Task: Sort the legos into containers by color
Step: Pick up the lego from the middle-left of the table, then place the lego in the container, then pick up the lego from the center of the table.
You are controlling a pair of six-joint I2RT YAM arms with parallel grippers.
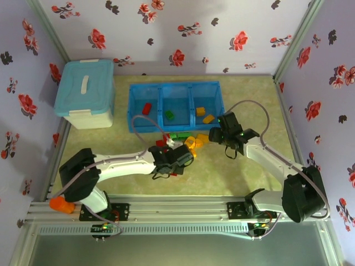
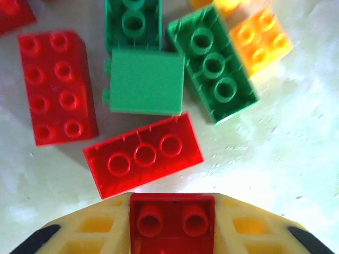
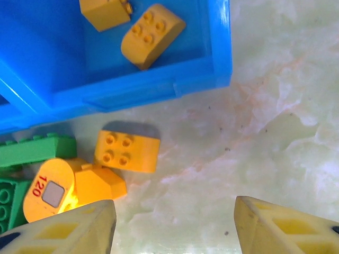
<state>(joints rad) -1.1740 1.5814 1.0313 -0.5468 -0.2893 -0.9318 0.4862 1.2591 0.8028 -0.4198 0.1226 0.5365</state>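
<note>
My left gripper point(image 2: 172, 228) is shut on a small red lego point(image 2: 172, 218), held studs up just above the pile. Below it lie two red bricks point(image 2: 57, 87) point(image 2: 143, 156), green bricks point(image 2: 147, 82) point(image 2: 214, 63) and an orange one point(image 2: 262, 39). From above, the left gripper point(image 1: 180, 158) sits at the pile's near side. My right gripper point(image 3: 175, 227) point(image 1: 219, 136) is open over bare table, with an orange brick point(image 3: 127, 152) and a rounded orange piece point(image 3: 53, 190) to its left. The blue containers point(image 1: 173, 85) hold a red point(image 1: 146, 108), a green point(image 1: 169, 115) and orange bricks point(image 1: 201, 111).
A light-blue lidded box point(image 1: 85, 93) stands left of the tray. Floral walls close in the table on three sides. The tray's corner wall point(image 3: 159, 84) lies just beyond the right gripper. Bare table stretches to the right of the pile.
</note>
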